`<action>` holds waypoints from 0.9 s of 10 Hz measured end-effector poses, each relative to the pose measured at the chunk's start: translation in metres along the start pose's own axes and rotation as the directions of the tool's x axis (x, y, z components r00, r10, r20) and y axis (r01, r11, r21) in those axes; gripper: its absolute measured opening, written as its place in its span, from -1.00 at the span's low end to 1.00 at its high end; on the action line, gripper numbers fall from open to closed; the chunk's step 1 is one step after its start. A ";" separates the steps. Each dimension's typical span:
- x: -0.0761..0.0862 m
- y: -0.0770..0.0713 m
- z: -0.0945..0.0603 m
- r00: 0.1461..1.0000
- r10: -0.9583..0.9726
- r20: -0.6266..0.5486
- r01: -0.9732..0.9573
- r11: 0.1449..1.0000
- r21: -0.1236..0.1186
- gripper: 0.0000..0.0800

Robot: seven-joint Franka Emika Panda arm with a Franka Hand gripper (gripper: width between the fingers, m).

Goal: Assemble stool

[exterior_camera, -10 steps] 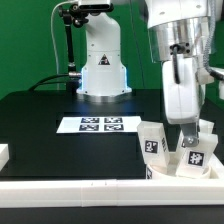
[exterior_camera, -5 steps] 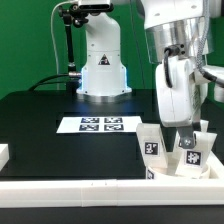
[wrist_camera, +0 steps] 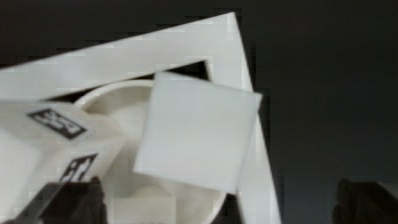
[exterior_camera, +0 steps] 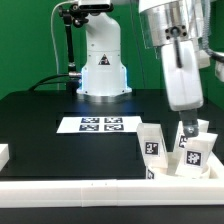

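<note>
Exterior view: the white stool parts (exterior_camera: 178, 150) stand bunched in the table's (exterior_camera: 60, 100) corner by the white rail (exterior_camera: 90, 188), on this view's right. The claw (exterior_camera: 186, 128) hangs just above them; its fingers are wide apart.

Wrist view: a leg (wrist_camera: 199, 135) leans against the round seat (wrist_camera: 107, 110) inside the rail corner (wrist_camera: 222, 45). Dark finger tips (wrist_camera: 54, 205) show blurred.

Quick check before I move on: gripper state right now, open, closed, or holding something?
Gripper: down among the stool legs at the corner of the border rails; its jaws are open, not closed on a leg.
</note>
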State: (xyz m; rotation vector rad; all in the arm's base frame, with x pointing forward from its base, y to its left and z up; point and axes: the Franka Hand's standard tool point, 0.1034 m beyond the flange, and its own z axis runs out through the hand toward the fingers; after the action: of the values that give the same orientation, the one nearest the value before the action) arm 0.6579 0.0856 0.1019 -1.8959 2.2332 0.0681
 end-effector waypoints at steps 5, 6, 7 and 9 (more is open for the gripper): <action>-0.004 -0.002 -0.005 0.828 -0.561 -0.017 0.558 0.825 -0.087 0.62; -0.004 -0.002 -0.005 0.788 -0.616 -0.011 0.613 0.785 -0.088 0.62; -0.004 -0.002 -0.005 0.761 -0.649 -0.007 0.646 0.758 -0.089 0.62; -0.003 -0.001 -0.005 0.625 -0.781 0.006 0.777 0.622 -0.094 0.62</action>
State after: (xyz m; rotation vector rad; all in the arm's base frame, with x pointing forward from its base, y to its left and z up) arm 0.6592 0.0877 0.1076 -2.7554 1.2230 -0.0095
